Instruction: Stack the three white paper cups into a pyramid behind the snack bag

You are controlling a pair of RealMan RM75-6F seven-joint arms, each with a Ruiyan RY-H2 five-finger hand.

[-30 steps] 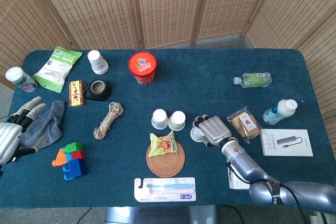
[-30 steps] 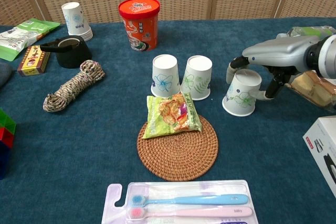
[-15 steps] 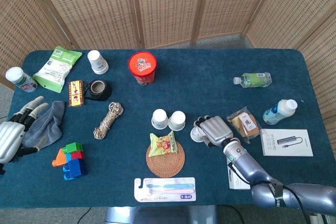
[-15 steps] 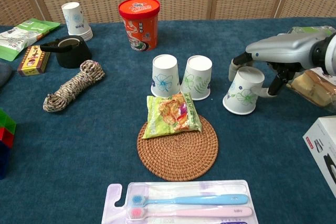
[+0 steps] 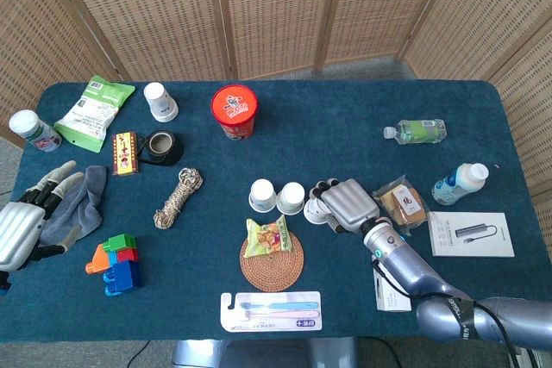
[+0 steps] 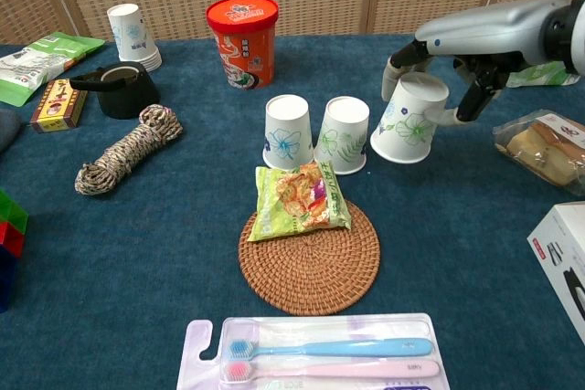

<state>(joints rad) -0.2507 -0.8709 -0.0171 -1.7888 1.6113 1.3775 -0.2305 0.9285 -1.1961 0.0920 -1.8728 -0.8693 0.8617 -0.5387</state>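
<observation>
Right robot hand (image 6: 445, 59) now grips the third paper cup (image 6: 408, 120) tilted, lifted off the surface (image 6: 475, 253) and nearer the paired cups (image 6: 317, 132).

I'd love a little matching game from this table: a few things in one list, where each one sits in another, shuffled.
Things:
1. snack bag
2. tilted paper cup
3. rope
4. toothbrushes

Places:
A. front edge of the table, in a pack
B. held off the table by the right hand
C. partly on the woven mat
D. left of the two standing cups

Pairs: 1-C, 2-B, 3-D, 4-A
</observation>
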